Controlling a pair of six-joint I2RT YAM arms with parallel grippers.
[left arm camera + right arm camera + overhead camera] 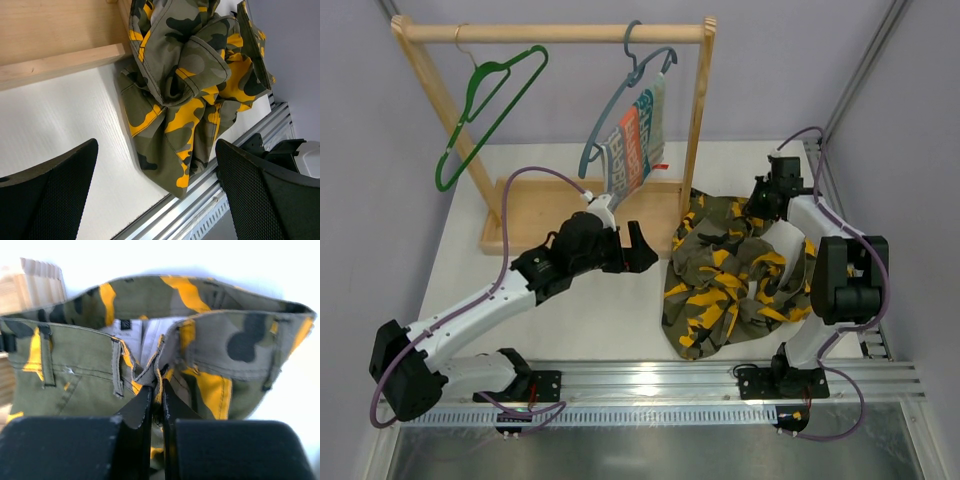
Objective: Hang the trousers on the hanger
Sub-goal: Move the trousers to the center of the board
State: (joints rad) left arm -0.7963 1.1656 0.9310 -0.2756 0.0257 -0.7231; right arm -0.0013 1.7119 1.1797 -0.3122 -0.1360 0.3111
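Pinching the trousers at the waistband, your right gripper has its two fingers drawn narrow, with a fold of camouflage cloth caught between them just beside a belt loop. Entries, working outward from that grip:

- Trousers, remainder: a crumpled heap on the white table, spreading from the right gripper toward your arm bases and off to its left. The print is olive, black and yellow-orange. Pale lining shows inside the open waist.
- Left gripper: jaws spread wide, holding nothing, poised over the table just left of the heap. Its mesh-faced fingers frame the near edge of the trousers and stay apart from the cloth.
- Wooden rack base: just beyond the left gripper. The heap's far-left folds reach its corner.
- Grey-blue hanger: above and beyond the left gripper, hooked on the rack's top rail and carrying a striped orange-teal-white cloth.
- Green hanger: your task's hanger, hooked near the left end of the same rail and hanging tilted, far left of both grippers and well apart from the trousers.
- Aluminium track: on the near side of the heap, bearing both arm bases.
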